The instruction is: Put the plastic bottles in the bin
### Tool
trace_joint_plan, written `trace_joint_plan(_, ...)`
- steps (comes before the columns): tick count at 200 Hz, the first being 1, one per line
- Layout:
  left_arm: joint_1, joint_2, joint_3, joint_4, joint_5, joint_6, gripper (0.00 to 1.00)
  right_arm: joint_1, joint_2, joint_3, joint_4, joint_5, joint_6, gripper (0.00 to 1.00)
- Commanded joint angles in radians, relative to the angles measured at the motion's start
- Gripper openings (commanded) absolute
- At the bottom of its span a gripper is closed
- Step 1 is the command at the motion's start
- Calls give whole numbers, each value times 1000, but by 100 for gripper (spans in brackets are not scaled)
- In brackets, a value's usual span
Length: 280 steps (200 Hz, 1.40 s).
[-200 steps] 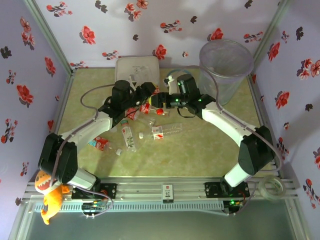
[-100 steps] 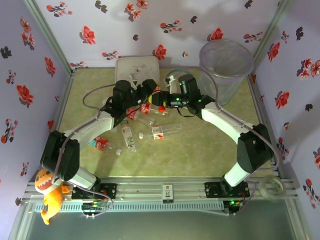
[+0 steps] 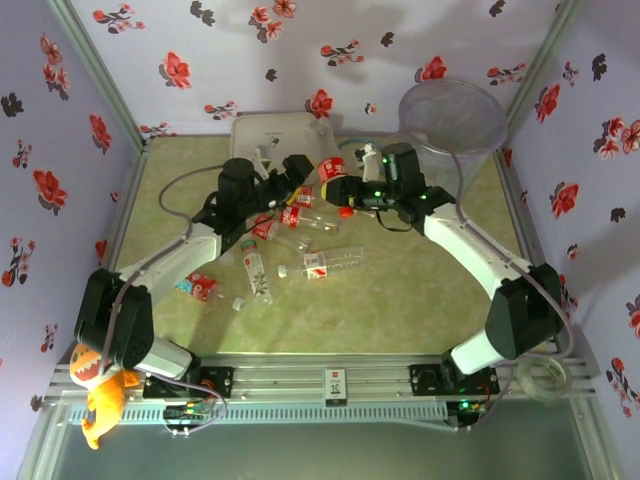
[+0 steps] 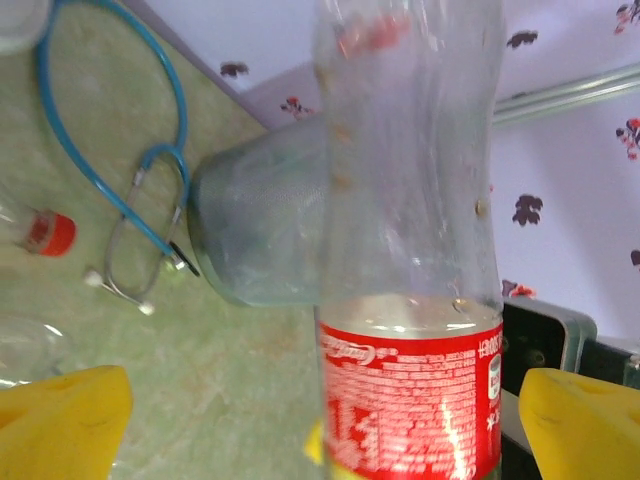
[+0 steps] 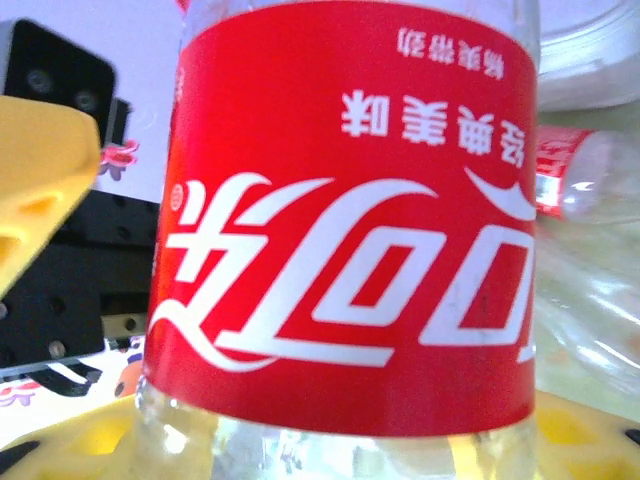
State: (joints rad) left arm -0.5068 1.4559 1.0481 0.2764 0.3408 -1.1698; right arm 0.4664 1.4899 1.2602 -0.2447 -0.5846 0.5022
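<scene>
**Obs:** Bottle (image 5: 340, 220): where is it, and who has it?

**Op:** Up off the table (image 3: 420, 290), far of centre, between the two wrists. My right gripper (image 5: 330, 440) is clamped on its clear body just past the red label. My left gripper (image 4: 320, 425) stands wide, and both its pads (image 4: 60, 420) are clear of the plastic.

**Obs:** Why is it with the right arm?

**Op:** My reading is reach. The loose bottles (image 3: 340, 260) lie centre-left, under the left arm. The bin (image 3: 452, 150) sits in the far right corner, on the right arm's side. So the bottle is with the arm that can get there.

**Obs:** What room is there to move?

**Op:** The left pads flank the bottle, so I'd draw it out along the gap and not across it. From there to the bin I see open air. A stethoscope (image 4: 184, 110) lies flat on the table just beside the bin's left side and is too low to matter.

**Obs:** And the edges?

**Op:** The bin rim stands well above the table, so the bottle has to clear it before I let go. Both walls sit close behind the bin, so I can't overshoot far. The case (image 3: 275, 135) at far centre is off that path.
</scene>
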Motion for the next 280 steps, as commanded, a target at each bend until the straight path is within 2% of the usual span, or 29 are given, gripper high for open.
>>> trace_joint_plan(1,38,-95,46,-100,-16,111,100,-42,-72,104,-185,131,-159,48)
trace_joint_plan(40,88,-192,-11,-219,-42,178,100,-175,-87,292,-388,343,-334,48)
trace_joint_plan(77,111,-253,-92,-233,-60,178,100,-313,-3,445,-408,510,-455,48)
trace_joint_plan(134,123,-271,-117,-253,-73,199,100,-440,218,568,-282,575,-605,49)
trace_joint_plan(183,143,-281,-137,-263,-79,207,100,-489,336,589,-186,585,-704,49)
trace_joint_plan(280,152,-263,-169,-233,-80,202,100,-536,392,476,-144,571,-729,53)
